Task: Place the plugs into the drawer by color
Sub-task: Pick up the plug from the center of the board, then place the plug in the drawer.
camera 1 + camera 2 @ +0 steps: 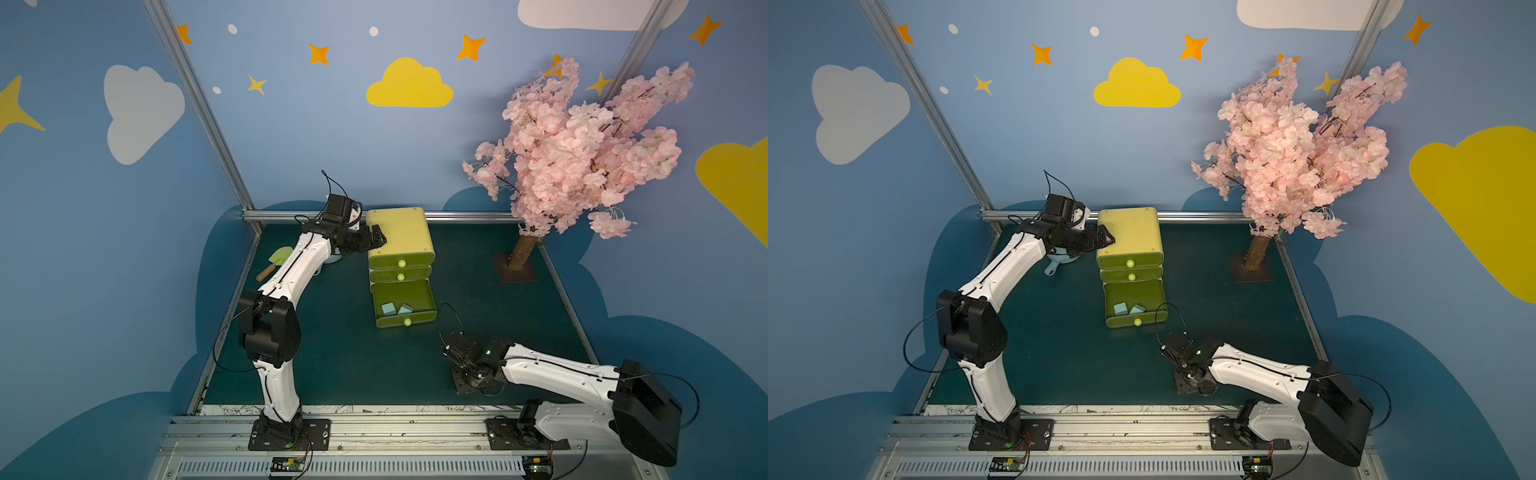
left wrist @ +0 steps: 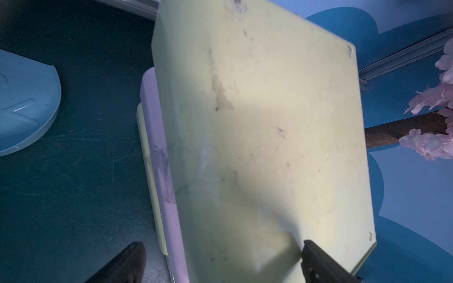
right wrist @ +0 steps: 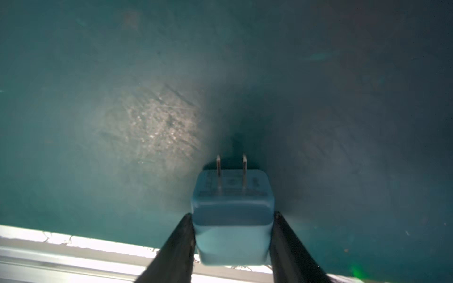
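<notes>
The yellow drawer (image 1: 399, 230) (image 1: 1129, 230) stands at the back middle, its bottom tray (image 1: 405, 322) pulled out. Two light blue plugs (image 1: 388, 308) (image 1: 405, 309) lie in that tray, seen in both top views. My left gripper (image 1: 376, 237) (image 2: 220, 263) is open at the chest's top left corner, one finger (image 2: 318, 262) over the yellow top (image 2: 257, 122), the other beside its side. My right gripper (image 3: 231, 235) (image 1: 467, 376) points down near the mat's front edge. Its fingers press both sides of a light blue plug (image 3: 231, 220), prongs pointing away.
A pink blossom tree (image 1: 582, 145) stands at the back right on a trunk (image 1: 521, 249). Left of the chest lie a small green shovel (image 1: 276, 259) and a light blue dish (image 1: 1059, 259) (image 2: 24, 103). A metal rail (image 1: 374, 432) runs along the front.
</notes>
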`<state>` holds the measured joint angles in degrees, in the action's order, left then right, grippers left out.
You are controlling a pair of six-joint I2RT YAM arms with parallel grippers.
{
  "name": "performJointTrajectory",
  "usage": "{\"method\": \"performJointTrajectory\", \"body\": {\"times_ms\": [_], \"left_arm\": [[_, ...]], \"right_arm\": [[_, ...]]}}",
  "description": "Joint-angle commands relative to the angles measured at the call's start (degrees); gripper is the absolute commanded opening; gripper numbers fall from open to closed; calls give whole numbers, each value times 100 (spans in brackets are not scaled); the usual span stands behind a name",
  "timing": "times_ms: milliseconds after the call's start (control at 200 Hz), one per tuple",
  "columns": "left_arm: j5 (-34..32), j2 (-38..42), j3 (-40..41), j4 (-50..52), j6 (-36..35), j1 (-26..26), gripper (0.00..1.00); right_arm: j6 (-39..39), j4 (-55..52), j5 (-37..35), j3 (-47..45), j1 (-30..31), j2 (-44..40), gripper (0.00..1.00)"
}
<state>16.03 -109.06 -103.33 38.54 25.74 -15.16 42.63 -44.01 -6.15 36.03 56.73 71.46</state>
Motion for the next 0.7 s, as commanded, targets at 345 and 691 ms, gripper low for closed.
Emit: {"method": "performJointTrajectory", "body": {"times_ms": [345, 691], "left_arm": [[-197, 17, 28, 237, -156, 3, 100], [-228, 7, -29, 291, -226, 17, 100]], "right_arm": [[-1695, 921, -1262, 1980, -962, 321, 34], [-2109, 1108, -486, 3803, -1499, 2187, 34]]}}
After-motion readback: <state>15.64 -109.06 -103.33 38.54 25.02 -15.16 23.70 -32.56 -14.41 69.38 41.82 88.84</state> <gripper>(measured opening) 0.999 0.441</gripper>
